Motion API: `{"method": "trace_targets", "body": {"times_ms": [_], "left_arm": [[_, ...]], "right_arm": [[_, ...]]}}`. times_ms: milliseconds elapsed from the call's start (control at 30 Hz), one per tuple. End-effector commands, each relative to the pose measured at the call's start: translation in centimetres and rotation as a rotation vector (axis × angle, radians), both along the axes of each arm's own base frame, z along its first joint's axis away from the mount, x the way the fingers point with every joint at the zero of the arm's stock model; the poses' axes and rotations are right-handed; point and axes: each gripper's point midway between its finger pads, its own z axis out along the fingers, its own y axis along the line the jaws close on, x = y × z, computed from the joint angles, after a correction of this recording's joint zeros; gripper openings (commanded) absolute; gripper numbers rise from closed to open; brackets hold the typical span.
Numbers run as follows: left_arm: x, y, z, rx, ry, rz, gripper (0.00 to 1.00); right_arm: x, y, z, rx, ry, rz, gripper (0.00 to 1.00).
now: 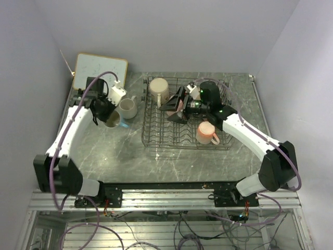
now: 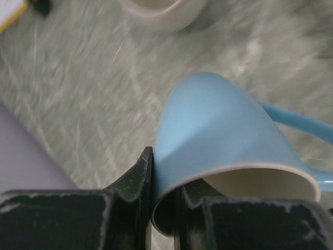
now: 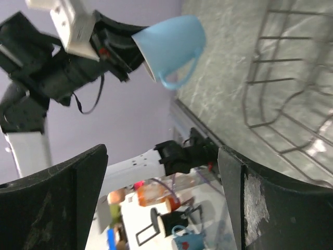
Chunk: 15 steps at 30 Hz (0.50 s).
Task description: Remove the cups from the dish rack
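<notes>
Tilted blue cup (image 2: 218, 130) outside dish rack (image 1: 171, 136)

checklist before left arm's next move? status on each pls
1. Left gripper pinching blue mug by the rim: ok.
2. Blue mug clear of rack: ok.
3. Gap to table mug for set-down: cannot tell.
4. Right gripper open, empty: ok.
5. Rack unloaded: not ok, cream mug and pink mug inside.
</notes>
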Motion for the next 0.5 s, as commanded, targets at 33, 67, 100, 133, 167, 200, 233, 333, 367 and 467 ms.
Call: {"method": "trace_targets", "body": {"times_ms": [33,67,100,133,167,200,233,333,367,467], "left_arm": [[3.4,7.8,-0.2,0.157,0.036,0.173,0.07],[3.9,8.4,-0.6,0.161,0.056,0.182,0.07],[4.4,9.0,-1.2,0.166,0.073,0.189,0.07],[5.0,9.4,-1.8,0.175,0.085,0.194,0.07],[5.6,10.0,-2.3,0.195,0.087,0.203,0.07],[6.3,10.5,-2.9,0.215,0.093,0.214,0.07],[7.0,11.0,-3.6,0.228,0.102,0.225,0.07],[8.8,11.9,-5.3,0.237,0.146,0.265,0.07],[9.5,12.1,-5.9,0.239,0.161,0.286,0.07],[11.1,12.6,-7.5,0.249,0.202,0.307,0.07]], "right_arm": [[0.6,-4.8,-2.3,-0.269,-0.064,-0.089,0.87],[0.6,-5.2,-2.5,-0.296,-0.069,-0.098,0.87],[0.6,-5.8,-2.7,-0.328,-0.079,-0.11,0.87],[1.3,-6.9,-2.8,-0.348,-0.077,-0.141,0.87],[1.5,-7.7,-2.7,-0.362,-0.082,-0.159,0.87],[1.6,-8.3,-2.8,-0.384,-0.087,-0.173,0.87],[1.7,-8.9,-2.9,-0.407,-0.091,-0.186,0.87],[1.9,-10.9,-3.1,-0.486,-0.107,-0.23,0.88],[2.0,-11.6,-3.2,-0.52,-0.115,-0.246,0.88],[2.1,-14.3,-3.8,-0.658,-0.132,-0.295,0.88]]}}
